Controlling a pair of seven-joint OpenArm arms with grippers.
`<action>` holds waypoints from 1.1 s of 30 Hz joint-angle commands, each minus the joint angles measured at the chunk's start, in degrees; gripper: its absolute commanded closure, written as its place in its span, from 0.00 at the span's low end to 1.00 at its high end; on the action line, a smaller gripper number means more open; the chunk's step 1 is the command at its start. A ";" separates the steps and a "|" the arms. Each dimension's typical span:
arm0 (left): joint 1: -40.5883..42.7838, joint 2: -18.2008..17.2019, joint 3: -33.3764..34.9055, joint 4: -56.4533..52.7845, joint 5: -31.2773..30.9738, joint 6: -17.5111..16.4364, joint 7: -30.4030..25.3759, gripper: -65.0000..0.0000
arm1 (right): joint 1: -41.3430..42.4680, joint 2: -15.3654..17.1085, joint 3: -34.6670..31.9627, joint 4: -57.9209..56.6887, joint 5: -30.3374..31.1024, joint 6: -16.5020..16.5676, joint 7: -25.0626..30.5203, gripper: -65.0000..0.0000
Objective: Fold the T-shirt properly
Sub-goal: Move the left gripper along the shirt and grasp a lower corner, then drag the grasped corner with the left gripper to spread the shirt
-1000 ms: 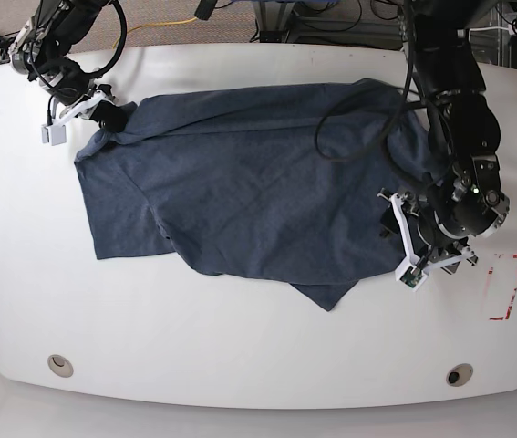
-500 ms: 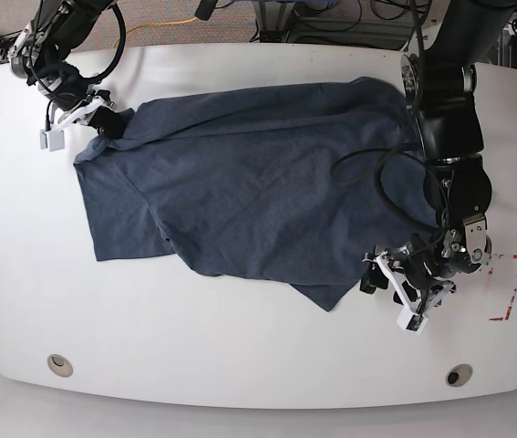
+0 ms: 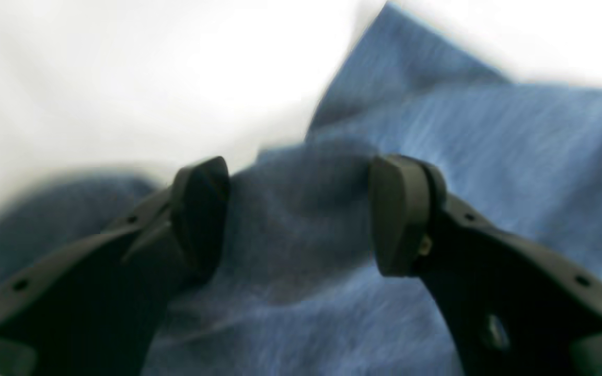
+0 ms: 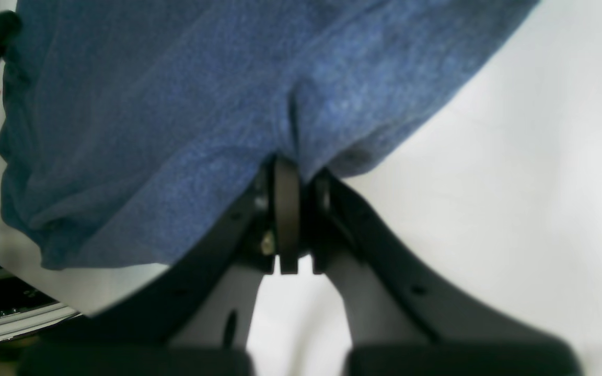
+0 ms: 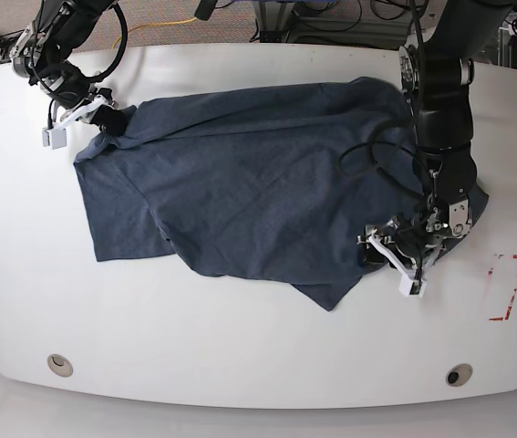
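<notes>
The dark blue T-shirt (image 5: pixel 258 182) lies spread and wrinkled on the white table (image 5: pixel 240 347), with a folded corner pointing toward the front. My left gripper (image 5: pixel 378 255) is low over the shirt's front right edge. In the left wrist view it (image 3: pixel 301 209) is open, with the shirt (image 3: pixel 489 156) between and under its fingers (image 3: pixel 199 209). My right gripper (image 5: pixel 110 117) is at the shirt's far left corner. In the right wrist view it (image 4: pixel 286 209) is shut on a pinch of the shirt's (image 4: pixel 149 130) edge.
A red rectangular outline (image 5: pixel 504 287) lies near the table's right edge. Two round holes (image 5: pixel 60 364) (image 5: pixel 460 375) sit near the front edge. Cables and equipment lie beyond the far edge.
My left gripper swung off the shirt toward the front, then came back in over the shirt's front right edge. The right gripper kept its hold with hardly any movement.
</notes>
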 commanded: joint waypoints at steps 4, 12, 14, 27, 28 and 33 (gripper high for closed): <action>1.24 -2.75 -0.04 -0.27 -0.86 -0.23 -1.13 0.39 | 0.41 0.78 0.11 0.84 1.45 0.12 0.65 1.00; 11.44 -4.86 -1.36 11.78 -1.04 -0.32 3.70 0.39 | 0.50 0.87 0.02 0.84 1.45 0.12 0.65 1.00; 13.81 -5.04 -1.80 16.00 -1.04 -0.41 5.29 0.39 | 0.85 0.87 0.02 0.84 1.45 0.12 0.65 1.00; 20.76 -5.04 -6.28 39.12 -1.13 -0.50 18.91 0.39 | 1.11 0.87 0.02 0.75 1.45 0.12 0.65 1.00; 20.76 -5.04 -6.28 39.38 -1.13 -0.50 18.91 0.39 | 1.11 0.87 -0.06 0.75 1.45 0.12 0.65 1.00; 16.18 -4.60 -6.28 38.42 -1.04 -0.50 18.65 0.39 | 1.38 1.13 -2.88 0.75 1.45 0.12 0.65 1.00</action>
